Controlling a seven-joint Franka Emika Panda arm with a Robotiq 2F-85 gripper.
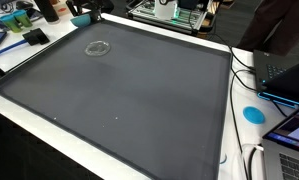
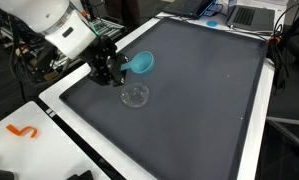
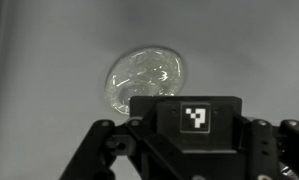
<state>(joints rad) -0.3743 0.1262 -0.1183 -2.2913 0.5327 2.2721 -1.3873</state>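
Note:
In an exterior view my gripper [image 2: 117, 71] hangs low over the dark mat [image 2: 199, 110], near its left edge. It looks shut on the handle of a teal cup [image 2: 141, 64], which tilts sideways just above the mat. A flat clear blob rests on the mat right below and in front of the cup. From the opposite side, the clear blob [image 1: 97, 47] lies near the mat's far corner, with the teal cup [image 1: 81, 18] behind it. The wrist view shows the clear blob [image 3: 144, 78] beyond the tagged gripper body [image 3: 194, 140]; fingertips and cup are hidden there.
The mat covers a white table [image 1: 234, 140]. A blue disc [image 1: 253, 113], laptops [image 1: 289, 75] and cables lie along one side. An orange piece [image 2: 24, 131] lies on the white edge near the arm's base. Clutter [image 1: 24, 25] stands past the far corner.

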